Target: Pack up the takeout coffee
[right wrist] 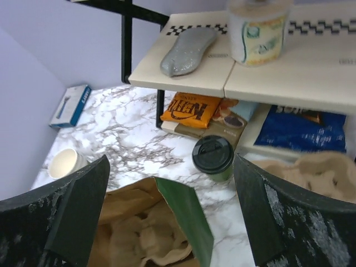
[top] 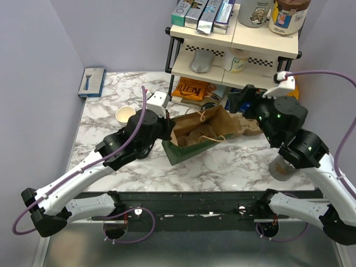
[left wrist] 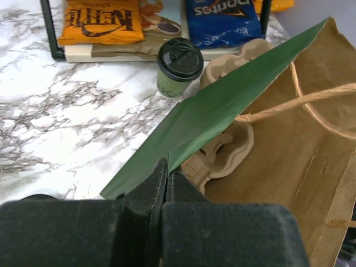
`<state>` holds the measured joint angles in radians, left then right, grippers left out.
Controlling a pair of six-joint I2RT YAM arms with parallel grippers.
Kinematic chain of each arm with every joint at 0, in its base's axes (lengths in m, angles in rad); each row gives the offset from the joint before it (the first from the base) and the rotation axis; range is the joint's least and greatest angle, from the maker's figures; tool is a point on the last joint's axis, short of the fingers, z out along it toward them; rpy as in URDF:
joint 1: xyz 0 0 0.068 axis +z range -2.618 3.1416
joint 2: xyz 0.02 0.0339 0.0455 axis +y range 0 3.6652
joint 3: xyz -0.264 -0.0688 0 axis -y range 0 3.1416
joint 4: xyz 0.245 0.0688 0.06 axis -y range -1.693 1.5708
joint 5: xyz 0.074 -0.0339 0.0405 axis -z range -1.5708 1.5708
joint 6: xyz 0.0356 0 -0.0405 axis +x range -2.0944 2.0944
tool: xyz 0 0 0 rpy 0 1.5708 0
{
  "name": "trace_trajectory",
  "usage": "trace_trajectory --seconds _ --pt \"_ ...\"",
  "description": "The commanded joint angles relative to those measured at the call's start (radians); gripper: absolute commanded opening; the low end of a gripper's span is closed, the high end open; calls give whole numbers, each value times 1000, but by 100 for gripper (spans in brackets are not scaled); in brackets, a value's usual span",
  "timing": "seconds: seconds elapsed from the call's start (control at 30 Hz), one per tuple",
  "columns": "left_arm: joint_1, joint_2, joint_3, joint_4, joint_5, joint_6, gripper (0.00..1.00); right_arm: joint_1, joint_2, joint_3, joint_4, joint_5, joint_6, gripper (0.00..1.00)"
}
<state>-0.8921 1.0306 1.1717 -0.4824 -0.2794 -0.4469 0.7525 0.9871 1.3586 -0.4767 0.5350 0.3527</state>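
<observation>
The takeout coffee (left wrist: 179,67), black lid on, is standing upright on the marble table (left wrist: 67,128) before the shelf rack (right wrist: 183,78), beside a pulp carrier (left wrist: 245,55) and just outside the green paper bag (left wrist: 222,105). The left gripper (left wrist: 168,167) is pinching the bag's green edge with closed jaws, while the right gripper (right wrist: 169,167) is hanging wide open near the cup, holding nothing

The left arm (top: 83,172) stretches from the near left corner toward the middle of the worktop. The left end effector (left wrist: 167,169) is pinched tight on the bag (left wrist: 222,105) edge. The right arm (top: 317,167) rises from the near right, elbow bent. The right end effector (right wrist: 169,167) is spread wide and holds nothing.
</observation>
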Motion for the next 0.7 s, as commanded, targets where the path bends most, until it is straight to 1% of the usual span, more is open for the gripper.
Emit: trace_trajectory --seconds 0.0,0.03,0.07,0.13,0.17,0.2,0.3,0.53,0.63,0.67 --pt "-73 -3 -29 51 -197 -47 0 1 -11 -7 -239 94 291 100" --pt "-85 -4 -33 54 -220 -47 0 2 -13 -7 -266 89 322 100" --pt "-97 -1 -37 60 -248 -52 0 2 -16 -19 -284 51 372 100" --pt "-134 8 -46 65 -305 -52 0 2 -28 -44 -303 -12 411 100" --pt "-146 14 -47 64 -328 -58 0 2 -31 -62 -307 -74 440 100" --pt "-166 20 -46 61 -374 -68 0 1 -33 -68 -325 -96 456 100" --pt "-195 45 -41 45 -451 -88 0 2 -41 -90 -388 -102 525 100" --pt "-246 36 -75 85 -503 -111 0 1 -24 -157 -412 -165 601 99" --pt "-260 19 -98 117 -506 -108 0 -18 -2 -179 -407 -167 640 93" --pt "-264 17 -102 131 -509 -105 0 -25 2 -190 -399 -173 643 84"
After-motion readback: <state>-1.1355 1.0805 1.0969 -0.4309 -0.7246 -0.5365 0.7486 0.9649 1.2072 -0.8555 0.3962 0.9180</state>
